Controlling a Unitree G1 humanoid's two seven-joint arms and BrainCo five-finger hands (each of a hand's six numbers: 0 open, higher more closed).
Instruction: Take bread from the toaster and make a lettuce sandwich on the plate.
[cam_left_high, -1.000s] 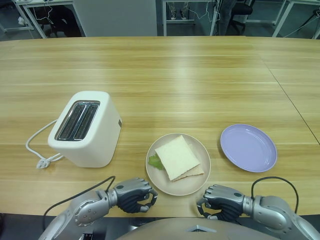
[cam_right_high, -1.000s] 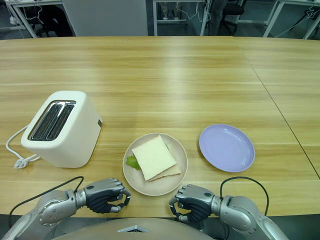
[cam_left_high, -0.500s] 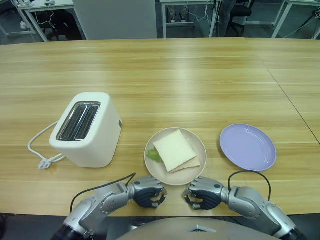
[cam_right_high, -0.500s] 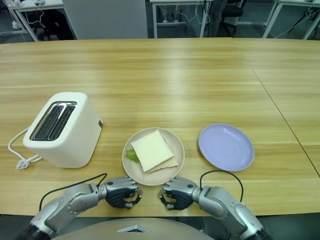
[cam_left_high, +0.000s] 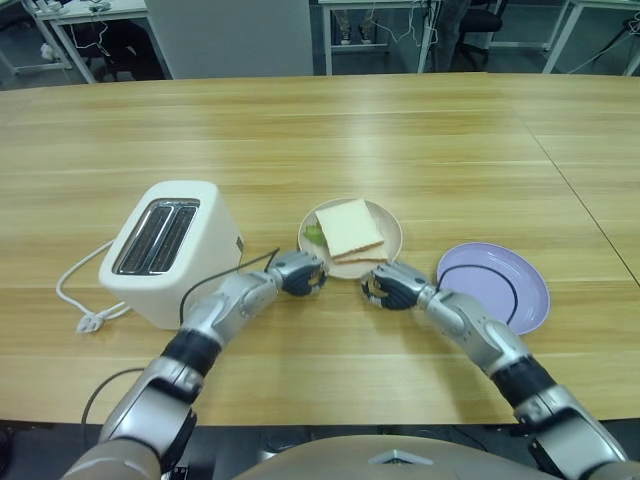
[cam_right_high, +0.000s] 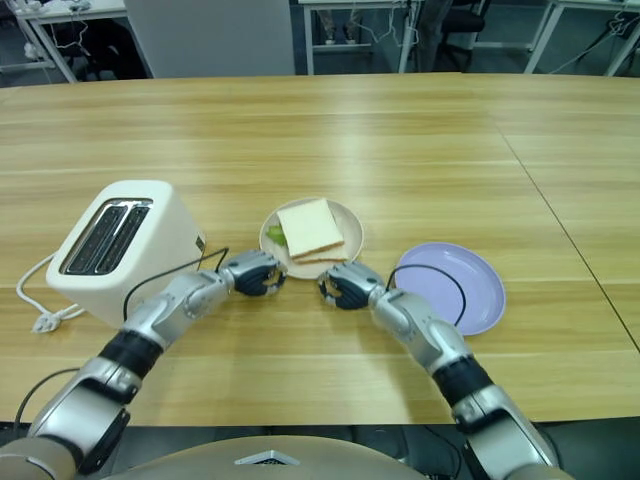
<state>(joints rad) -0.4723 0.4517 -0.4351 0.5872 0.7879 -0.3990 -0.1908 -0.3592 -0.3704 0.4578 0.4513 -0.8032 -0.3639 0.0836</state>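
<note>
L hand (cam_left_high: 298, 274) & R hand (cam_left_high: 393, 287), curled on nothing, are pushing plate (cam_left_high: 393, 228) w/ sandwich (cam_left_high: 350, 226) farther forward; assembly looking done.

Smooth wood-grain table (cam_left_high: 420, 150), smooth white plastic toaster (cam_left_high: 212, 255), matt beige plate (cam_left_high: 393, 235), glossy lilac plate (cam_left_high: 535, 290)

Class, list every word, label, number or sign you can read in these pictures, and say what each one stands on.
No text can be read anywhere in these views.
The boxy white toaster has a small dark mark on its side: too small to read.
The round beige plate, the lilac plate and the wooden table: plain, no print seen.
</note>
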